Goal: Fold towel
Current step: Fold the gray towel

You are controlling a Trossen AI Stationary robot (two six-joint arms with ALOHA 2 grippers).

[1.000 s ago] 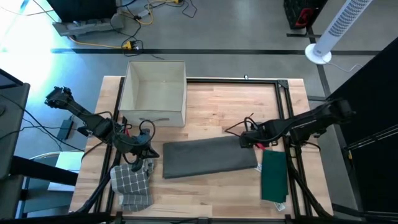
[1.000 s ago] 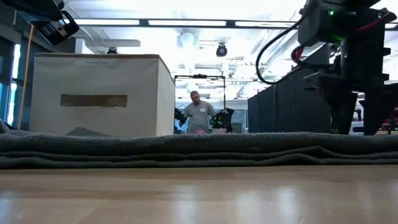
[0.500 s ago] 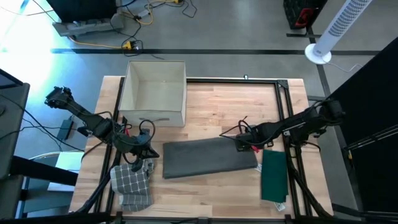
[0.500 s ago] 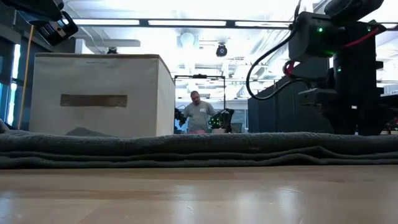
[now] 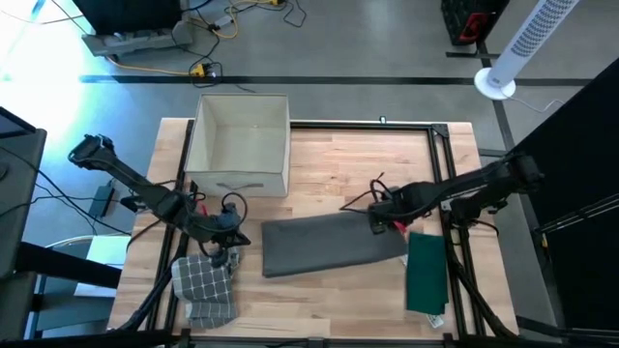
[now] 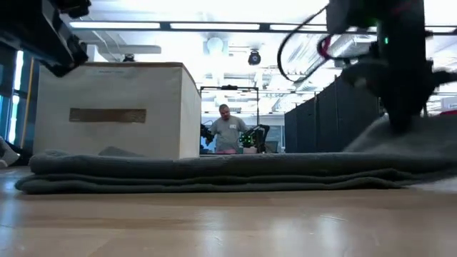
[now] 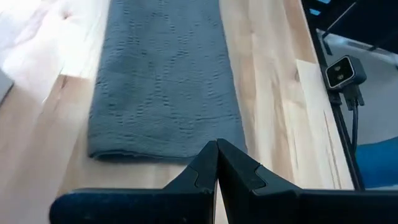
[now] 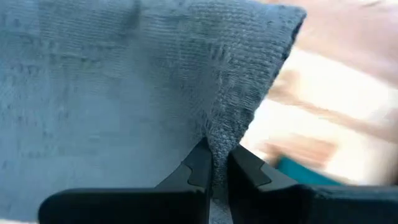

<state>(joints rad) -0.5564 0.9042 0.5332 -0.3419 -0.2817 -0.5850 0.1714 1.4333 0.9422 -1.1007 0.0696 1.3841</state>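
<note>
A grey towel, folded into a long band, lies across the middle of the wooden table. Its right end is raised off the wood. My right gripper is at that end, near the far right corner, shut on the cloth. My left gripper hovers shut just off the towel's left end, with nothing between its fingers. My right gripper pinches a raised pucker of the towel between its two fingers, a little in from the far right corner. The fingers come slanting down from the table's right side. That end is lifted, and the rest lies flat on the table.
An open beige fabric box stands at the far left of the table. A checked cloth lies at the near left corner and a folded green cloth at the near right. Bare wood lies in front of and behind the towel.
My right gripper has taken hold of the towel's right end and raised it. The whole towel has slid a little toward the table's right edge, its left end staying on the wood. My left gripper has shifted slightly toward the towel.
</note>
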